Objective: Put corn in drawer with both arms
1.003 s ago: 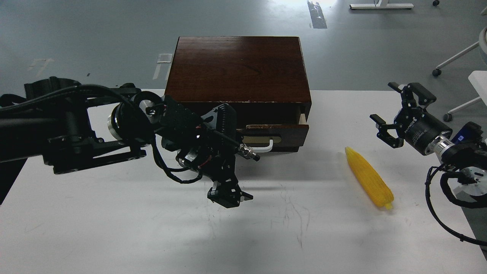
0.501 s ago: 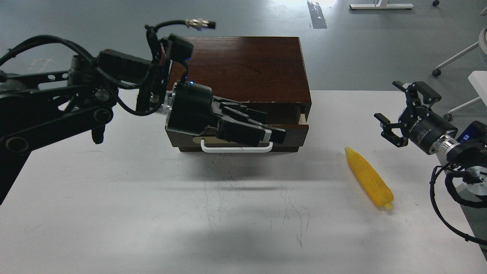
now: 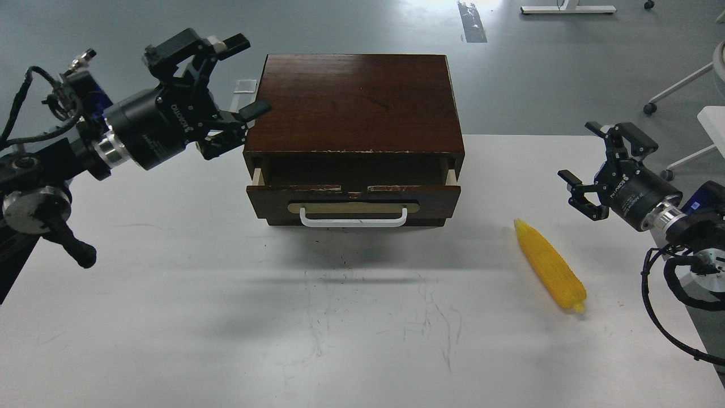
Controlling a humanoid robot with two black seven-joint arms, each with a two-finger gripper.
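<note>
The yellow corn (image 3: 550,264) lies on the white table to the right of the cabinet, its narrow end pointing toward the cabinet. The dark brown drawer (image 3: 353,202) with its white bar handle (image 3: 353,217) is pulled out a little from the cabinet (image 3: 353,102). My left gripper (image 3: 226,85) is open and empty, raised beside the cabinet's left top corner. My right gripper (image 3: 590,170) is open and empty, above the table, up and to the right of the corn.
The white table (image 3: 340,328) stretches in front of the cabinet. A chair base (image 3: 679,85) and a white tabletop edge (image 3: 712,119) stand on the grey floor at the far right.
My left arm has drawn back from the drawer front to the cabinet's left, gripper now raised and open. The drawer stands slightly open. The right gripper and the corn hardly moved.
</note>
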